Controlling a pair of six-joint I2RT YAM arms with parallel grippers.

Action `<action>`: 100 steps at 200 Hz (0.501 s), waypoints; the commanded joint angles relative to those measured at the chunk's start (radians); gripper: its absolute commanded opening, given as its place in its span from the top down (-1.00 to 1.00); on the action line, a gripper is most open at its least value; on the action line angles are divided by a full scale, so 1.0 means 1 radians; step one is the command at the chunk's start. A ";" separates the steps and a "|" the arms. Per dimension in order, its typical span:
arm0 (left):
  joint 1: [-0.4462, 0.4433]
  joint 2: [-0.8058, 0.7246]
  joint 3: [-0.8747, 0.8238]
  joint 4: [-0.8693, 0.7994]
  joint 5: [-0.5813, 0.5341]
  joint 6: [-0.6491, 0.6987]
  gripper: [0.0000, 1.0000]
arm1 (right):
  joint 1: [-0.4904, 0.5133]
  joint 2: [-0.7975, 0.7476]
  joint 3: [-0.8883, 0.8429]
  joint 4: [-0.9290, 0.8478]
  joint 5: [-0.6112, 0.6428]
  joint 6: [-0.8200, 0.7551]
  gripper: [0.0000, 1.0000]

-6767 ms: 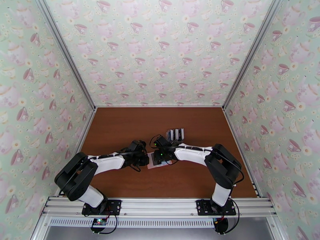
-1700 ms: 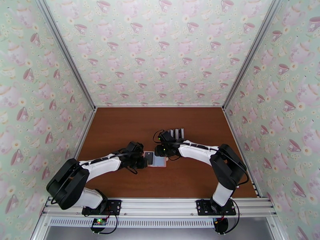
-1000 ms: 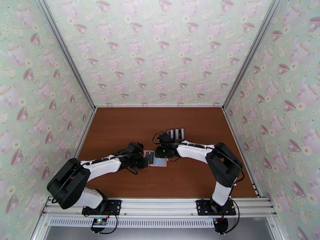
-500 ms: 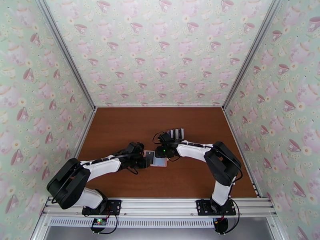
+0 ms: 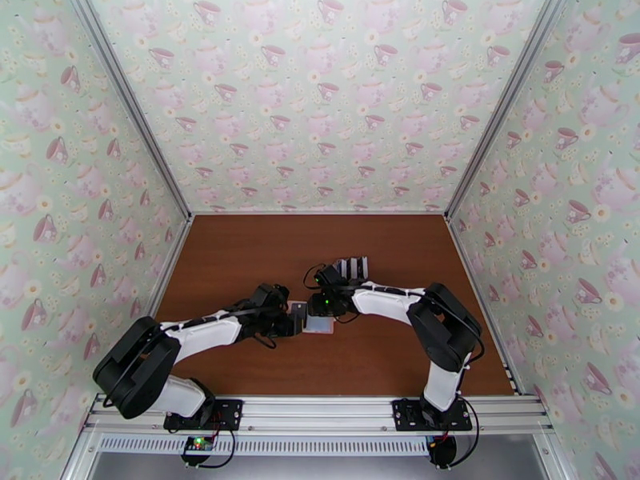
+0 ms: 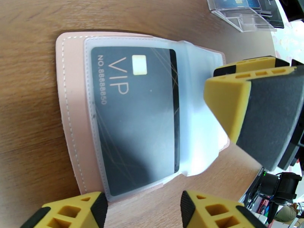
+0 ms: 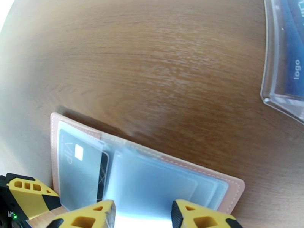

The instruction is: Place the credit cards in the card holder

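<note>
One VIP card [image 6: 136, 118] inside card holder [image 6: 70, 111]; left gripper [image 6: 142, 209], right gripper [image 7: 141, 215] both jaws apart

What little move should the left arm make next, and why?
Probably back the left gripper away from the pink wallet. Its jaws stand open, and the black VIP card sits fully tucked into it, so that card looks done. More cards wait in the clear rack beyond.

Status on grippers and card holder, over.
Left gripper open, empty. Right gripper over the sleeves, grip unclear. Black VIP card seated in card holder. Card rack well apart.
</note>
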 commanded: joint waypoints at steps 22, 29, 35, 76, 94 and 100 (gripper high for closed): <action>0.002 0.057 -0.054 -0.001 -0.011 0.000 -0.22 | 0.018 0.017 -0.021 0.037 -0.045 0.039 0.09; 0.001 0.056 -0.057 0.005 -0.006 0.000 -0.23 | 0.018 0.015 -0.023 0.041 -0.050 0.043 0.09; 0.001 0.056 -0.058 0.009 -0.004 0.000 -0.24 | 0.019 0.012 -0.024 0.047 -0.054 0.047 0.10; 0.001 0.057 -0.069 0.045 0.030 -0.006 -0.26 | 0.024 0.005 -0.031 0.074 -0.073 0.072 0.10; 0.001 0.052 -0.076 0.059 0.038 -0.011 -0.28 | 0.023 0.007 -0.035 0.088 -0.085 0.082 0.10; 0.002 0.051 -0.078 0.065 0.042 -0.012 -0.28 | 0.024 0.006 -0.037 0.094 -0.089 0.086 0.11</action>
